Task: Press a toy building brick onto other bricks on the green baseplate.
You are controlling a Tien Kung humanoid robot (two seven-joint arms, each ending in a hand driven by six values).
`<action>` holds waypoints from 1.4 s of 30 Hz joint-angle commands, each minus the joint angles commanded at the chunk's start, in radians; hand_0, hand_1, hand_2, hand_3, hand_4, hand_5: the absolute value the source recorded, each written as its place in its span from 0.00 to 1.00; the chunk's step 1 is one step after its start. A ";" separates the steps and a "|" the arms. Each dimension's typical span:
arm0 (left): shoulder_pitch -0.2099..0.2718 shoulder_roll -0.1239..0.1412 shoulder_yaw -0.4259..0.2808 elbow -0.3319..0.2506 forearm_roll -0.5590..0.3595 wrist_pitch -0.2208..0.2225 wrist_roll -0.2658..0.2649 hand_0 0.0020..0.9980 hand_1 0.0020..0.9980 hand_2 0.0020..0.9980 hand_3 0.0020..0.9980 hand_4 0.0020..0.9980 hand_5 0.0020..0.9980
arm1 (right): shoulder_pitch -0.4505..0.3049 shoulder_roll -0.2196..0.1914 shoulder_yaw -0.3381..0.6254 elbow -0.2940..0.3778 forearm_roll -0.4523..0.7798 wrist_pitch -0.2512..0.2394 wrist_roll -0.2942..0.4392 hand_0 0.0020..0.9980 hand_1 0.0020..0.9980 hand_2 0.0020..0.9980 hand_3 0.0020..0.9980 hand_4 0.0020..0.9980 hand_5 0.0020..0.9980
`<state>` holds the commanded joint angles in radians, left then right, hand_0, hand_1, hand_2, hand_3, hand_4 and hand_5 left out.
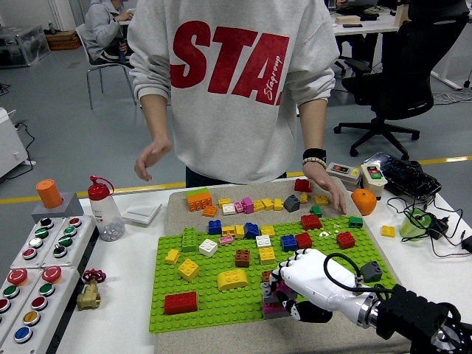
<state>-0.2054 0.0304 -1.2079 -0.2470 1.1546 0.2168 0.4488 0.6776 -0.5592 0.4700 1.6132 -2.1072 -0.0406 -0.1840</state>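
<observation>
Where the white right hand [299,284] comes down on the near right part of the baseplate [214,302], its fingers curl over a small stack of bricks [274,301], the topmost pinned beneath the fingertips. Stack: magenta and grey pieces, studded, low, partly hidden by the fingers; the exact count of layers cannot be told. It sits on the plate, close to its near edge.

Just left of the hand: a yellow arched brick [233,279]. Further left: a red brick [181,302], a yellow square brick [188,268]. Beyond the hand: a brown brick [243,257], a blue brick [288,242], a red one touching it on the right. Just beyond the wrist: a grey brick [372,271].

Baseplate: bright green, studded, lying on a beige mat [177,198].

Far side of the mat: loose bricks in a row, among them an orange brick [198,200]. A person stands there; one hand [328,188] reaches down over the loose bricks at the far right, the other hand [153,157] is raised off the table. An orange ball [363,200] lies right of the mat.

Left arm: not seen.
</observation>
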 joint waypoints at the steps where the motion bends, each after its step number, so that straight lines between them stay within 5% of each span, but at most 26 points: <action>1: 0.000 0.000 0.001 0.000 -0.001 0.000 0.000 0.63 0.60 0.60 0.39 0.30 0.94 | 0.000 0.000 0.000 -0.001 0.000 0.000 0.000 0.63 0.61 0.60 0.58 0.37 0.32; 14: -0.005 0.001 0.009 0.002 -0.013 -0.001 -0.005 0.63 0.60 0.60 0.39 0.30 0.93 | -0.001 -0.003 0.015 0.003 0.003 -0.001 -0.003 0.63 0.61 0.60 0.58 0.37 0.32; 30: -0.009 0.002 0.010 0.002 -0.015 -0.001 -0.005 0.63 0.60 0.60 0.39 0.30 0.94 | 0.008 -0.016 0.072 0.034 0.021 -0.079 0.005 0.62 0.61 0.60 0.59 0.37 0.32; 37: -0.007 0.002 0.008 0.001 -0.012 -0.001 -0.003 0.63 0.60 0.60 0.39 0.30 0.94 | 0.027 -0.004 0.104 -0.009 0.040 -0.127 0.015 0.62 0.61 0.61 0.59 0.37 0.32; 38: -0.007 0.002 0.007 0.001 -0.011 -0.001 -0.003 0.63 0.60 0.60 0.39 0.30 0.94 | 0.034 -0.001 0.112 -0.024 0.044 -0.135 0.017 0.68 0.67 0.71 0.77 0.40 0.28; 42: -0.005 0.002 0.007 0.000 -0.009 -0.002 0.001 0.63 0.60 0.60 0.39 0.30 0.94 | 0.068 0.015 0.135 -0.096 0.052 -0.168 0.029 0.68 0.67 0.71 0.77 0.40 0.28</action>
<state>-0.2100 0.0327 -1.2004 -0.2467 1.1460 0.2150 0.4497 0.7460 -0.5441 0.6053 1.5173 -2.0551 -0.2086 -0.1546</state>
